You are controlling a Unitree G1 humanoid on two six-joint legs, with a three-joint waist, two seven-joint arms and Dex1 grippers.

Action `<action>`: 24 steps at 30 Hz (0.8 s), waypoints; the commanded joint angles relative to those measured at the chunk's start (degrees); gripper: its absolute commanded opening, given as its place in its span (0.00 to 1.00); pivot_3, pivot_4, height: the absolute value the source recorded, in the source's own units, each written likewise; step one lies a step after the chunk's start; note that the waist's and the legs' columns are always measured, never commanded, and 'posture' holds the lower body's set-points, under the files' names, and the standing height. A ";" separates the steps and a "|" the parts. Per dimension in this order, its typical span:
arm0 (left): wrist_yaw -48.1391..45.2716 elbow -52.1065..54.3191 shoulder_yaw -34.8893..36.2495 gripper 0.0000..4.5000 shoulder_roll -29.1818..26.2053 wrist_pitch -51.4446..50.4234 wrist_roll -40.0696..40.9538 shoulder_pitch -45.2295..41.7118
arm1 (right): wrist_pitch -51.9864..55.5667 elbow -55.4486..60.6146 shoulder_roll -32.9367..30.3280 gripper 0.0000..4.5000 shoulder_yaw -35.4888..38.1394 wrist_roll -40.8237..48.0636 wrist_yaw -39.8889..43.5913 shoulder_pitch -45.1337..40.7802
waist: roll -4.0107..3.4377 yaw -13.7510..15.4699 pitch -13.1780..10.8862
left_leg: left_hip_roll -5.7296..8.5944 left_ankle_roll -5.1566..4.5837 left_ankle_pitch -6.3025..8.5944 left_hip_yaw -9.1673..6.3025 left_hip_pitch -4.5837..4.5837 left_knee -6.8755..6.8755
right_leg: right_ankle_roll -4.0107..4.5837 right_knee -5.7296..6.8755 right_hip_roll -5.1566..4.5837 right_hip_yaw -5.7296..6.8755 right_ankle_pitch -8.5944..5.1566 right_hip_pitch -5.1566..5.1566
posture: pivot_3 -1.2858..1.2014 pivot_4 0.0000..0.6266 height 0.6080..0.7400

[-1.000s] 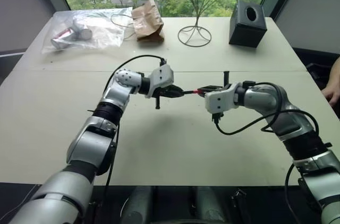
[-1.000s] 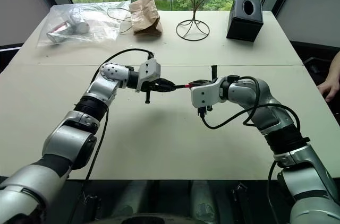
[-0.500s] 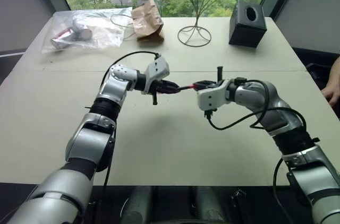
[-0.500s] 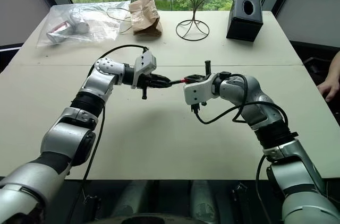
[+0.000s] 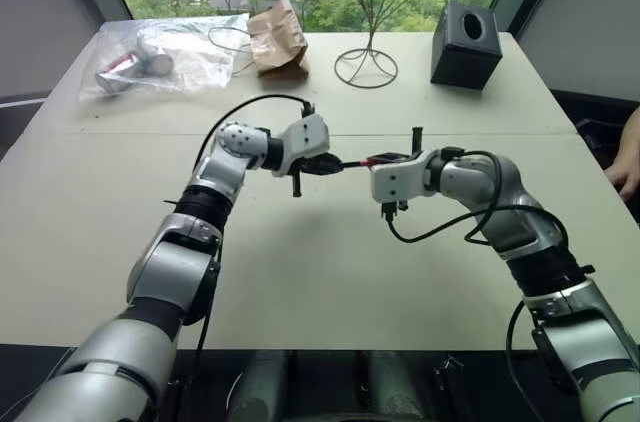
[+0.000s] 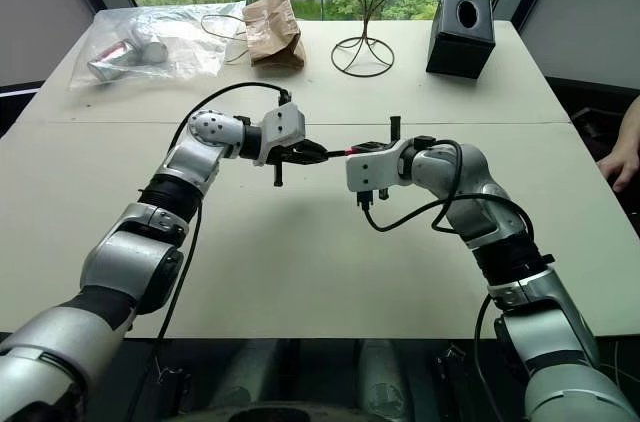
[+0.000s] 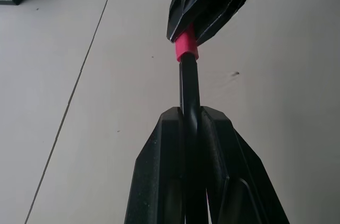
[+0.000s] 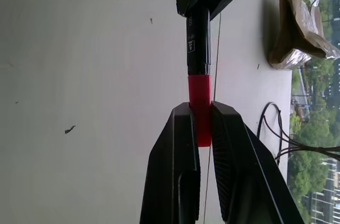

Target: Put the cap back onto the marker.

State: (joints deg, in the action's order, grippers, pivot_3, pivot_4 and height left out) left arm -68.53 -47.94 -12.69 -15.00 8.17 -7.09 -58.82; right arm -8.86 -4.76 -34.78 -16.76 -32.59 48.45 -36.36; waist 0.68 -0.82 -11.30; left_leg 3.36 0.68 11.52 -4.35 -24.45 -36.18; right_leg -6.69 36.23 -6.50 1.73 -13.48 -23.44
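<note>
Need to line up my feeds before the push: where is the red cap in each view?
Left eye: cap mid-table, between the two hands.
Right eye: cap at the same spot, at the right hand.
Left wrist: cap on the marker end, beyond the left hand.
Right wrist: cap between its fingers.
Shared landmark: the black marker.

One marker [image 8: 198, 38], one cap [image 8: 200, 102], two tools: left tool [image 5: 335, 166], right tool [image 5: 372, 159].

Slim black marker [image 8: 198, 41] held roughly level above the desk [image 5: 300, 272], clamped in the left tool [image 7: 191, 115]. Small red cap [image 8: 200, 107] pinched in the right tool [image 8: 201, 112], in line with the marker, seated against its end.
</note>
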 commanded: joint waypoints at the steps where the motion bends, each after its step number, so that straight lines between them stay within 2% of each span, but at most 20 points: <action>1: -1.90 3.20 -1.12 0.00 3.97 -0.24 2.64 -2.60 | -3.20 7.33 3.18 0.00 -4.42 0.62 0.38 -1.89 | 0.00 0.01 0.00 | 0.00 0.00 0.00 0.01 0.00 0.00 | 0.00 0.00 0.00 0.00 0.00 0.00 | 0.52 0.24 1.00; 11: -3.67 5.38 4.26 0.00 7.07 -11.99 8.67 -4.31 | -1.18 7.04 6.98 0.00 -4.19 -5.01 -4.78 -3.66 | 0.00 -0.05 0.00 | -0.01 0.01 -0.01 -0.04 0.00 -0.01 | 0.00 0.03 0.01 0.01 0.00 -0.01 | 0.52 0.24 1.00; 18: -4.17 6.86 3.94 0.00 6.82 -13.51 7.96 -3.82 | 0.99 8.48 8.30 0.00 -4.43 -9.26 -6.68 -2.86 | 0.00 0.01 0.00 | -0.01 0.04 -0.02 -0.05 0.00 -0.01 | 0.00 0.03 0.01 0.00 0.00 0.00 | 0.52 0.24 1.00; 24: -4.56 7.21 3.64 0.00 6.88 -13.79 7.65 -4.08 | -1.89 8.43 7.72 0.00 -5.57 -10.93 -7.19 -2.29 | 0.00 -0.01 0.00 | 0.00 0.06 -0.03 -0.04 0.00 -0.01 | 0.00 0.04 0.01 0.00 0.00 -0.01 | 0.52 0.24 1.00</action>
State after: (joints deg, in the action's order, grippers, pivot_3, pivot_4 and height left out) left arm -69.99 -46.49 -6.67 -13.68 -7.51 -3.26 -59.31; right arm -5.79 -2.53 -30.39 -17.60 -45.04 43.33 -37.20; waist 0.68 -0.83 -11.30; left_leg 3.36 0.74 11.49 -4.39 -24.44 -36.19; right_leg -6.69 36.27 -6.49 1.73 -13.48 -23.44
